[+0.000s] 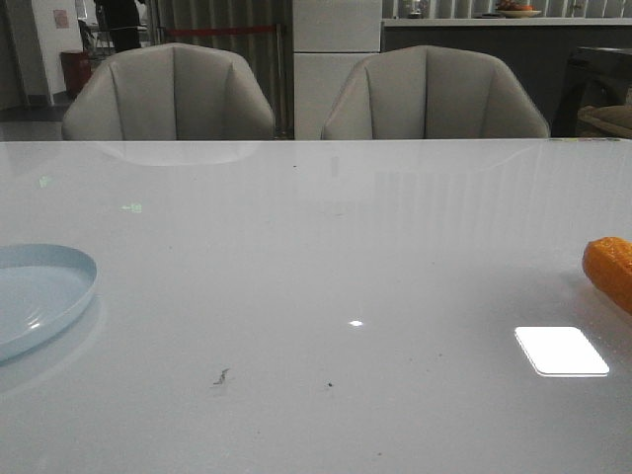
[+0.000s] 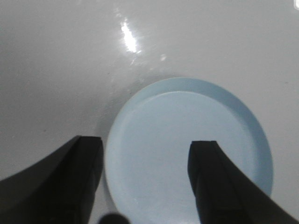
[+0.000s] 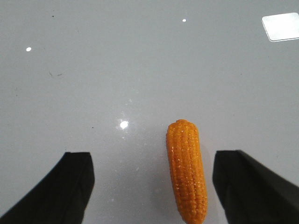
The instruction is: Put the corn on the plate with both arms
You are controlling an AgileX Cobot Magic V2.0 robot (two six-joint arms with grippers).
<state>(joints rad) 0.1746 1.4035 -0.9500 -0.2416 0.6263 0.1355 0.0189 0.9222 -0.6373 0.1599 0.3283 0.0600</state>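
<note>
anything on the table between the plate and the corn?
Nothing but bare tabletop between the plate at the left edge and the corn at the right edge, apart from light reflections and small specks; front view shows it.

The plate (image 1: 39,291) sat at the table's (image 1: 316,296) far left edge, the corn (image 1: 610,272) way over at the right edge, well apart. Two chairs (image 1: 168,94) stood side by side behind the table. Corn lay flat on the tabletop, nothing on the plate.
</note>
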